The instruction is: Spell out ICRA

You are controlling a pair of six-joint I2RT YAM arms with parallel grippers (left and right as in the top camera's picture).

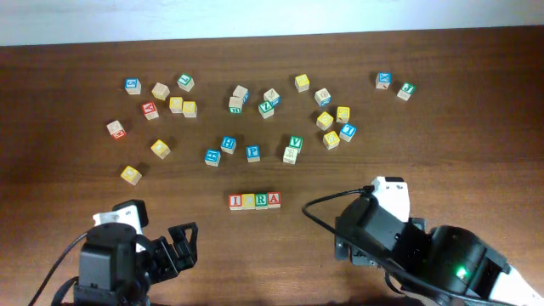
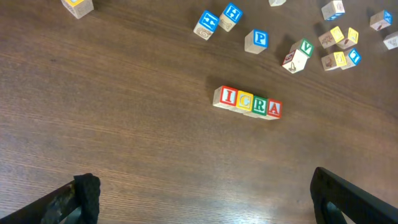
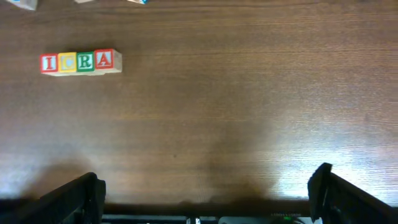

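Overhead, ICRA cubes (image 1: 255, 201) touching in a row on table (image 1: 476, 161), left fingers (image 2: 86, 190) wide, right fingers (image 3: 90, 194) wide

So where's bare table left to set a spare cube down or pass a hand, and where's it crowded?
Bare wood flanks the ICRA row: left toward the yellow cube, right up to the right arm. The table is also free at its right end. The scattered cubes crowd the far band.
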